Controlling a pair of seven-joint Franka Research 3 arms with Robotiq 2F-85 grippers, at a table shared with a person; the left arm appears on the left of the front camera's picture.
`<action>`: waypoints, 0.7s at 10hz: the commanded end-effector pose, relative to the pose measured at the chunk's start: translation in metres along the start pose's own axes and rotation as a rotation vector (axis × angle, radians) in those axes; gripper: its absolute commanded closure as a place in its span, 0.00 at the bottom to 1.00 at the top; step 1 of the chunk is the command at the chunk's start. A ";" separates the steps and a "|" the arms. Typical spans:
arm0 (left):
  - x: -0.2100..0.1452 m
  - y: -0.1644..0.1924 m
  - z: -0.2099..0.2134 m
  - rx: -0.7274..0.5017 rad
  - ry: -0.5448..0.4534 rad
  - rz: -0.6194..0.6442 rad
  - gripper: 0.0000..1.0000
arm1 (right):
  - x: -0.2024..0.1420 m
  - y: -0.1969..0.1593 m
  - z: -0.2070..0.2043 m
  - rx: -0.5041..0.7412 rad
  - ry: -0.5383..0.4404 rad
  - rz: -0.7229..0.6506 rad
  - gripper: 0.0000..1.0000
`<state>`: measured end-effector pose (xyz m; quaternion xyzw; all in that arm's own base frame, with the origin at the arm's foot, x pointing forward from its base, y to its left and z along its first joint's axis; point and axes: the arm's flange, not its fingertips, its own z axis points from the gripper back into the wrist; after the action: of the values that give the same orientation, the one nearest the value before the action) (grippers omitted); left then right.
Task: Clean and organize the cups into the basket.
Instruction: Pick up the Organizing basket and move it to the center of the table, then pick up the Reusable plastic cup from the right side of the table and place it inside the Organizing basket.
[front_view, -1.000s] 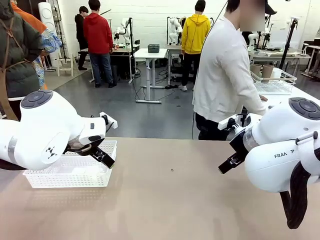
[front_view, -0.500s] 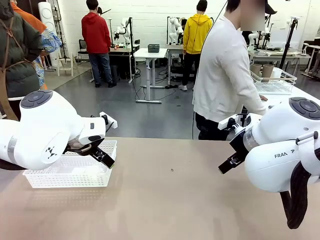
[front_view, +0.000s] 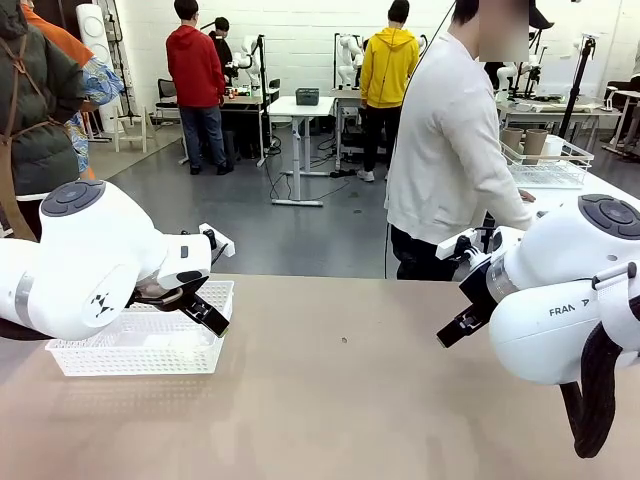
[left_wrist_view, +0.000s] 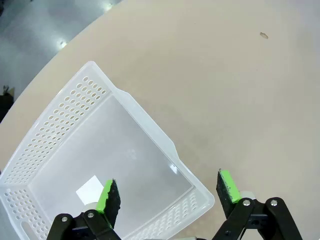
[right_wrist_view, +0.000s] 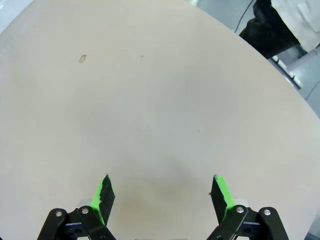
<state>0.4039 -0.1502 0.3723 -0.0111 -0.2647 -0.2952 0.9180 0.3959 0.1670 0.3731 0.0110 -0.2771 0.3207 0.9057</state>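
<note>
The broad, matte tan tabletop (front_view: 340, 410) spreads in front of me. At its far edge stands a person in a white sweatshirt (front_view: 440, 140), turned away towards a second table on my right.

The shallow rectangular white plastic basket (front_view: 130, 360), with lattice sides and a flared rim, sits on the tabletop at my left. It holds no cup; a small pale square patch (left_wrist_view: 90, 189) lies on its floor.

A white wire basket (front_view: 550, 172) rests on that second table, well apart from my tabletop. Two tan-brown cups (front_view: 535, 143) stand upright inside it.

My left pincer (left_wrist_view: 169, 181) hangs released, its green pads spread wide, over the right end of the plastic basket. One pad (left_wrist_view: 107, 196) is above the basket's floor and the other is above bare tabletop just outside the rim, so the basket's corner lies between them.

My right pincer (right_wrist_view: 161, 179) is also released and wide, grasping nothing. It hangs over bare tabletop at my right, well apart from the plastic basket.

A tiny dark speck (front_view: 343, 340) marks the tabletop between my two pincers.
</note>
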 end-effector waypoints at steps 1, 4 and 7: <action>0.000 0.000 0.000 0.000 0.000 0.000 0.00 | 0.000 0.000 0.000 0.000 0.000 0.000 0.00; 0.000 0.000 0.000 0.000 0.000 0.000 0.00 | 0.000 0.000 0.000 0.000 0.000 0.000 0.00; 0.009 0.001 0.062 -0.044 0.034 -0.049 0.00 | -0.023 0.023 0.080 -0.031 0.000 0.029 0.00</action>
<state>0.3970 -0.1501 0.3943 -0.0100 -0.2587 -0.3058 0.9162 0.3858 0.1714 0.4063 0.0000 -0.2899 0.3345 0.8967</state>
